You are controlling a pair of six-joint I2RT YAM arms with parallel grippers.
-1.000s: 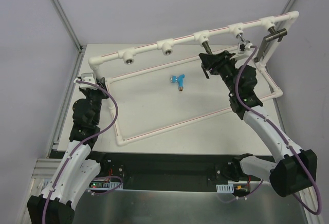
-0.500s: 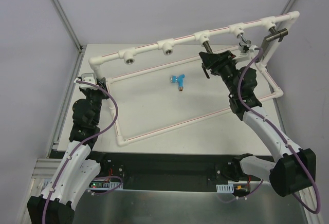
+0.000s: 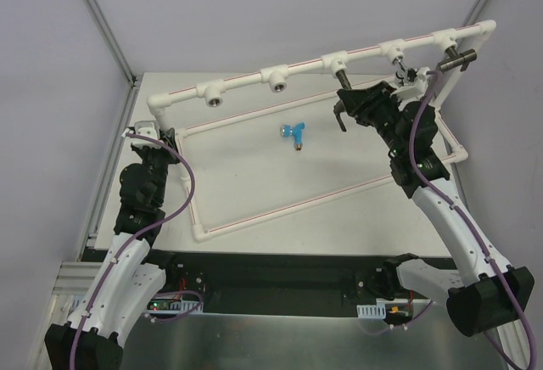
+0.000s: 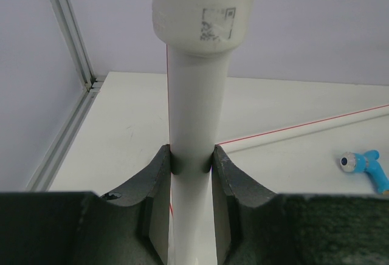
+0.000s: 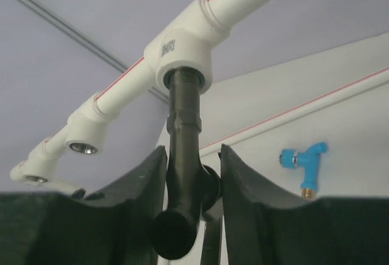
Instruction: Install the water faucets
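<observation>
A dark grey faucet [image 3: 341, 76] hangs with its threaded end in a socket of the white pipe frame [image 3: 246, 77]. My right gripper [image 3: 348, 103] is shut on it. In the right wrist view the faucet [image 5: 184, 137] sits between the fingers, which touch it on both sides, with the gripper [image 5: 192, 165] under the tee. The blue-handled faucet [image 3: 294, 133] lies loose on the table inside the frame; it also shows in the right wrist view [image 5: 304, 161] and the left wrist view [image 4: 366, 165]. My left gripper [image 3: 158, 138] is shut on the frame's upright left post [image 4: 191, 113].
Two empty round sockets [image 3: 212, 94] [image 3: 277, 78] sit on the top bar to the left of the dark faucet. Two other fittings [image 3: 400, 67] [image 3: 454, 57] hang from the right end of the bar. The frame's lower rails [image 3: 280, 207] lie on the table.
My right wrist has turned around the dark faucet and the right forearm has swung to the right. The left arm and the blue faucet have not moved.
</observation>
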